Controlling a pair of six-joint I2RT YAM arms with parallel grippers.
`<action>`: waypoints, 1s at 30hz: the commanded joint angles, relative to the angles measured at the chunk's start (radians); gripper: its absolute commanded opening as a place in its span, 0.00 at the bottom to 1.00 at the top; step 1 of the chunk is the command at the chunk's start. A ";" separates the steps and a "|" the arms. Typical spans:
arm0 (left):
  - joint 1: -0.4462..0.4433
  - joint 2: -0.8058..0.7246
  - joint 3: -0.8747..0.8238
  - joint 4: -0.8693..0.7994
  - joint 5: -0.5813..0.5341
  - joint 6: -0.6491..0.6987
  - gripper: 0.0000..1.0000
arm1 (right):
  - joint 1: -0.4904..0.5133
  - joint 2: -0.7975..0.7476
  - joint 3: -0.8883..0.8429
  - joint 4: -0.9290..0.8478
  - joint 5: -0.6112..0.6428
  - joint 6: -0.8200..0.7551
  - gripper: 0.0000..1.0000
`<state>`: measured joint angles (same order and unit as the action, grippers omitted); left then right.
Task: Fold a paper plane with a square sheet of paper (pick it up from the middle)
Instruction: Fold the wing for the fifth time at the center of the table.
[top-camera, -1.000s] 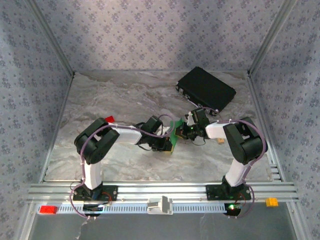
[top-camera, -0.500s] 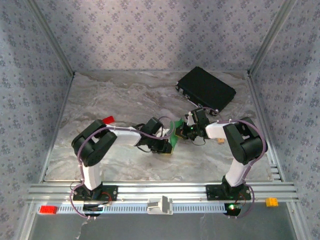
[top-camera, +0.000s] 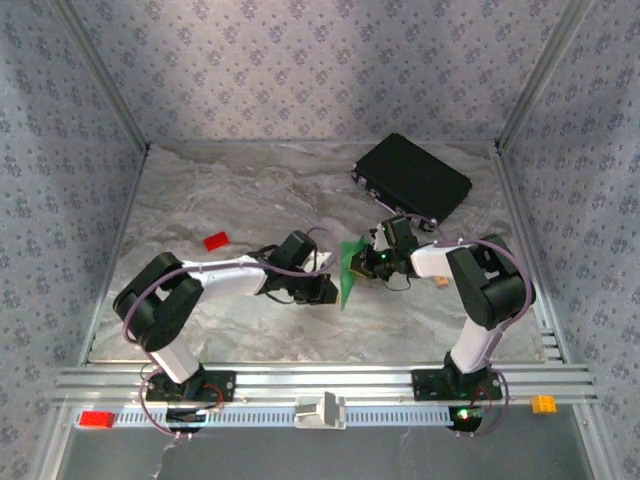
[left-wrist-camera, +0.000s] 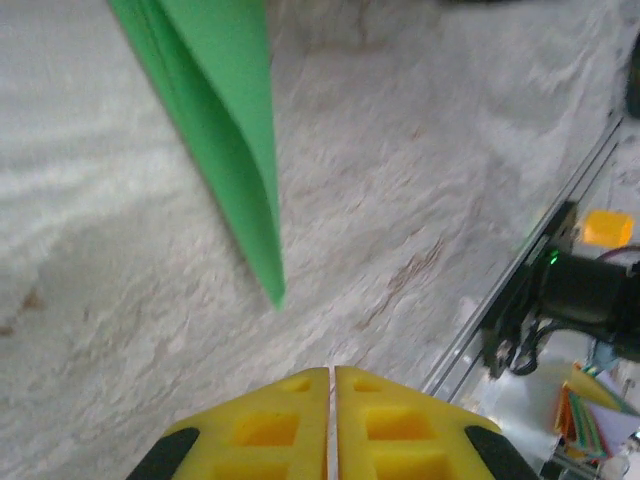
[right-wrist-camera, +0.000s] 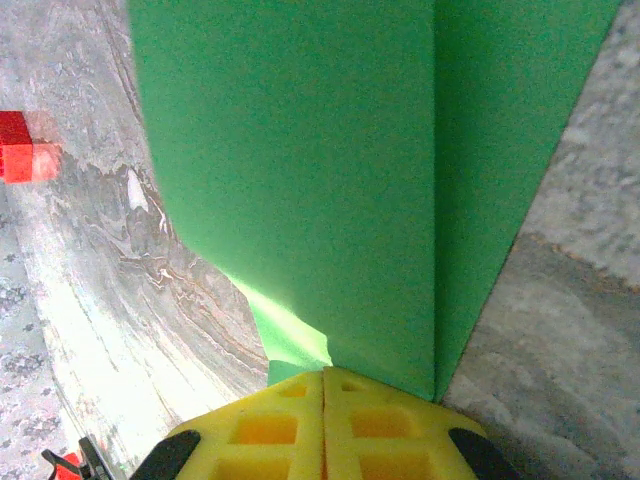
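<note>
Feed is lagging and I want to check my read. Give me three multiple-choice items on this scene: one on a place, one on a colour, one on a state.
1. Where on the table does the black case lie?
A. near left corner
B. between the arm bases
C. far right

2. What colour is the small block beyond the left arm?
A. red
B. blue
C. white

3. Which end effector grips the green paper?
A. the left one
B. the right one
C. neither

Key:
1 C: the top view shows it by the far right corner.
2 A: it is bright red against the grey marble.
3 B: the paper runs into the shut right end effector, while the left end effector is shut with the paper apart from it.
</note>
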<state>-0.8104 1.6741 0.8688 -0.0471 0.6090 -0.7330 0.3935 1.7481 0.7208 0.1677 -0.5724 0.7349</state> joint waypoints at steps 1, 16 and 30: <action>0.014 0.062 0.092 0.055 0.021 -0.023 0.07 | 0.004 0.038 -0.024 -0.118 0.118 -0.018 0.08; 0.022 0.306 0.252 0.127 0.039 -0.053 0.06 | 0.003 0.033 -0.029 -0.117 0.116 -0.017 0.08; -0.017 0.340 0.143 0.053 0.026 -0.027 0.03 | 0.003 0.041 -0.031 -0.121 0.121 -0.018 0.08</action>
<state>-0.7948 1.9972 1.0561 0.0982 0.6472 -0.7788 0.3954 1.7473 0.7208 0.1677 -0.5709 0.7349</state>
